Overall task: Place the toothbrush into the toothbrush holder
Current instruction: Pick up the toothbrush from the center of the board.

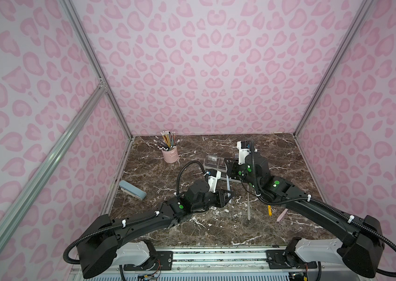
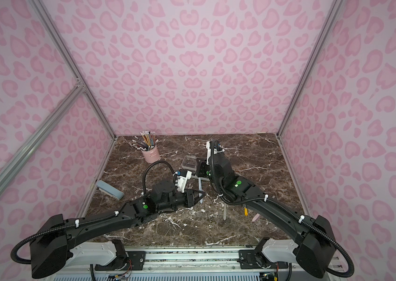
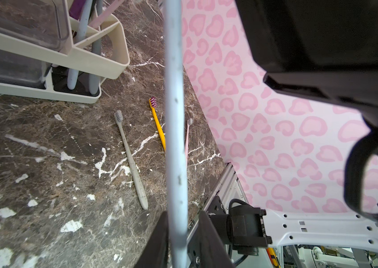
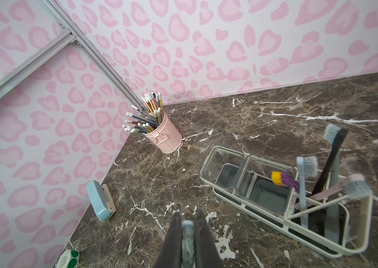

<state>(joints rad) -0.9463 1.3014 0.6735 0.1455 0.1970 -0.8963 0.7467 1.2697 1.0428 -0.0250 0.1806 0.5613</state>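
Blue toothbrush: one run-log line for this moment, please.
blue toothbrush: outside toothbrush holder | right gripper: shut on it | left gripper: around its handle

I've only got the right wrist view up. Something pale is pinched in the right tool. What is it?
Observer: A light blue toothbrush. Its long handle runs from the right tool across to the left tool.
Operator: Is the left tool gripping it too?
Observer: Its fingers straddle the handle closely, but I can't tell whether they are clamped.
Operator: Any brushes loose outside my view?
Observer: Three lie flat on the table: a grey toothbrush, a yellow toothbrush and a pink toothbrush.
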